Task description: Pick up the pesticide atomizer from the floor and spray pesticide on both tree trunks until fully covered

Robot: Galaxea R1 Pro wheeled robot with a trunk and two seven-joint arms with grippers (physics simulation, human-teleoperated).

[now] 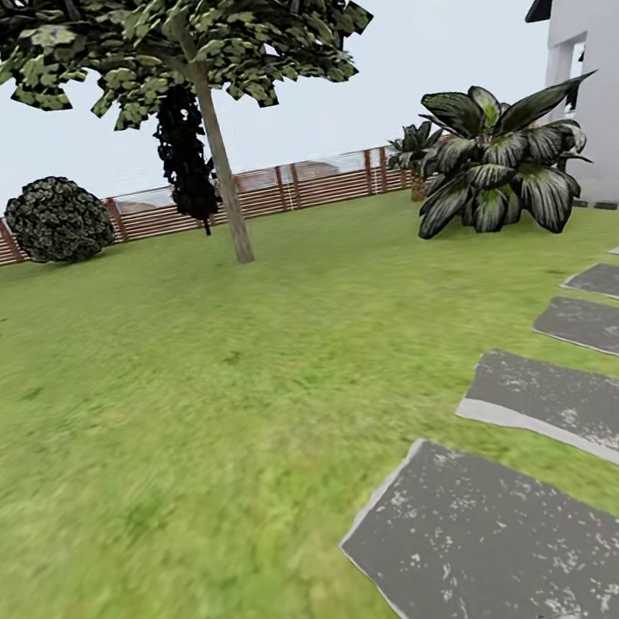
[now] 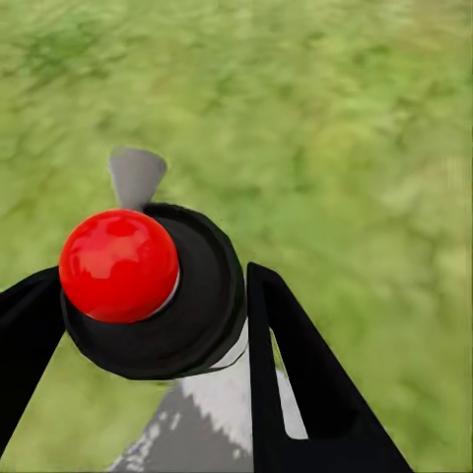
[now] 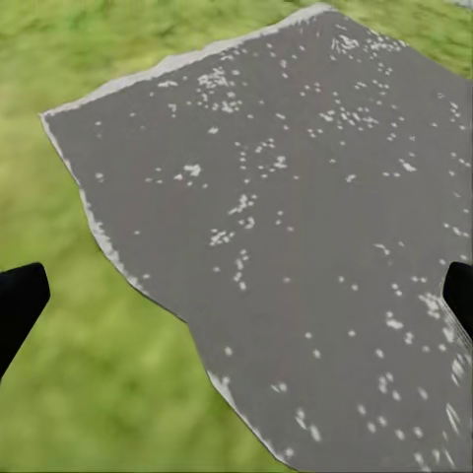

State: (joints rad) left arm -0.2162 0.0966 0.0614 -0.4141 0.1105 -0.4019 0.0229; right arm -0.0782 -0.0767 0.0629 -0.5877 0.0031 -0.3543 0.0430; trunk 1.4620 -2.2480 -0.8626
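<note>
My left gripper (image 2: pixel 148 307) is shut on the pesticide atomizer (image 2: pixel 187 296), a round black body with a glossy red ball cap (image 2: pixel 118 264) and a grey nozzle (image 2: pixel 135 175); blurry green grass lies below it. One black finger (image 2: pixel 296 365) presses its side. A tall tree (image 1: pixel 190 36) with a bare grey-brown trunk (image 1: pixel 223 172) stands far ahead on the lawn, left of centre. My right gripper (image 3: pixel 236 296) is open and holds nothing, over a grey stepping slab (image 3: pixel 296 217).
Grey stepping slabs (image 1: pixel 491 531) run along the right toward a white house wall (image 1: pixel 603 75). A broad-leaved plant (image 1: pixel 497 165) stands before it. A brown slat fence (image 1: pixel 328 181), a round shrub (image 1: pixel 58 220) and a dark conifer (image 1: pixel 186 159) line the far edge. Open lawn (image 1: pixel 162 396) lies between.
</note>
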